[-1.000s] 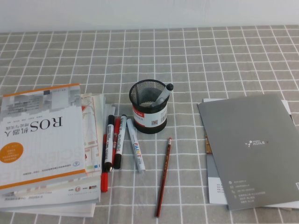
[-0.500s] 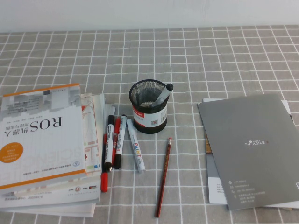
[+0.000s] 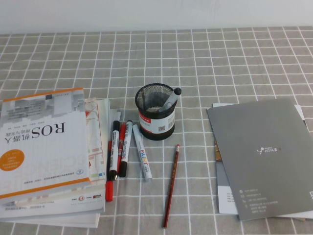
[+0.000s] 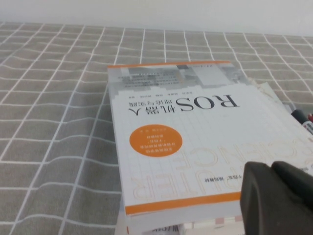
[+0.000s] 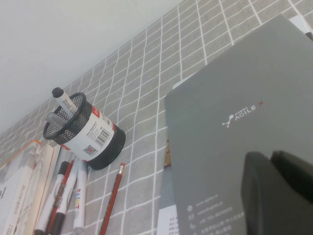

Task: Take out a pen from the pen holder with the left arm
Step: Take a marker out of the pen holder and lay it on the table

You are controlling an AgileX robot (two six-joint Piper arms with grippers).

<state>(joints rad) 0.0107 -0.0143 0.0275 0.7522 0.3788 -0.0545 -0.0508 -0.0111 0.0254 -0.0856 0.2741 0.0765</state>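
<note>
**Pen (image 3: 169,101) sits in the holder, both tools out at the sides**

So the pen, grey with a dark cap, is leaning against the right side of the rim of the black mesh pen holder (image 3: 156,128), cap poking up over the edge. It's not out yet. The holder stands upright about mid-counter, with a white and red label on its wall.

Just in front of the holder and to its left there's a little row of markers (image 3: 121,149) lying flat, plus a white paint marker (image 3: 142,152) next to them. A red pencil (image 3: 172,183) lies on its own a bit to the right. Left of the markers is a stack with a white and orange ROS book (image 3: 41,147) on top. A grey booklet (image 3: 264,156) lies well off to the right. Everything's on the grey checked counter (image 3: 220,63).

The left tool (image 4: 272,186) is clenched with nothing in it, hanging over the near corner of the ROS book. The right tool (image 5: 272,181) hangs over the grey booklet, its two dark halves pressed together, also empty. Neither shows in the high view.
</note>
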